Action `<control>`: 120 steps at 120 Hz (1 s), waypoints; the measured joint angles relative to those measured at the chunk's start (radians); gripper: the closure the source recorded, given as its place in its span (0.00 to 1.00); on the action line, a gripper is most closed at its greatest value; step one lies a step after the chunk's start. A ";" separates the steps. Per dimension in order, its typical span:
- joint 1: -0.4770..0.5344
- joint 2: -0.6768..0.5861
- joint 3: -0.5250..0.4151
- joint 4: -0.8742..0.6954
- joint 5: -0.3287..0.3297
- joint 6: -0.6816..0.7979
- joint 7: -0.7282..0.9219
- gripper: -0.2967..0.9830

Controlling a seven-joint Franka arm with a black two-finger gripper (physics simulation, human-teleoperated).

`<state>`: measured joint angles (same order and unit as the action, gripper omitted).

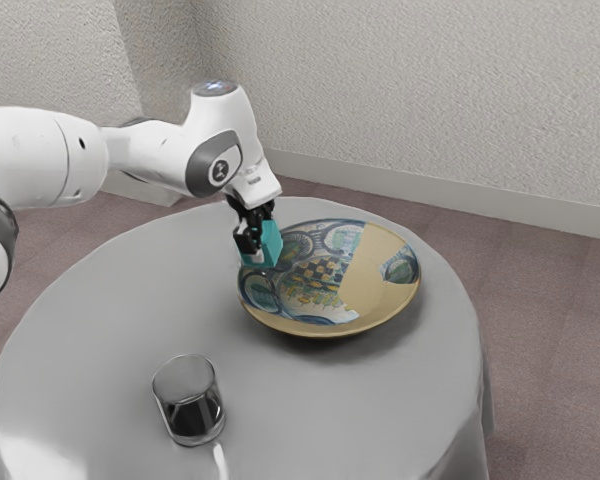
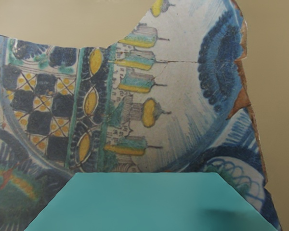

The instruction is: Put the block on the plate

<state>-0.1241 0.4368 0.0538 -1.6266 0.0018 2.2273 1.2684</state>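
Exterior view's near left: a glass point(image 1: 190, 400); farther, the gripper point(image 1: 258, 242) grasping the block point(image 1: 270, 245) over the plate point(image 1: 375, 285). Wrist view: checkered paintwork point(image 2: 41, 106), close.

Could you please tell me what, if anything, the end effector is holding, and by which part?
The end effector is holding the teal block by its sides; one finger shows against the near side, the far contact is hidden.

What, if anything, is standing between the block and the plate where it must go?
Nothing visible stands in the way. The block is held in the gripper by the plate's arm-side rim; the glass stands apart, nearer the exterior camera.
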 joint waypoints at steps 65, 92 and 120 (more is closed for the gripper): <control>-0.048 0.338 0.004 0.393 -0.036 -0.208 -0.076 0.37; -0.048 0.270 0.004 0.378 -0.035 -0.239 -0.100 0.28; -0.039 0.001 0.036 0.163 -0.042 -0.301 -0.186 0.25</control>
<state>-0.1632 0.4376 0.0898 -1.4634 -0.0405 1.9258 1.0828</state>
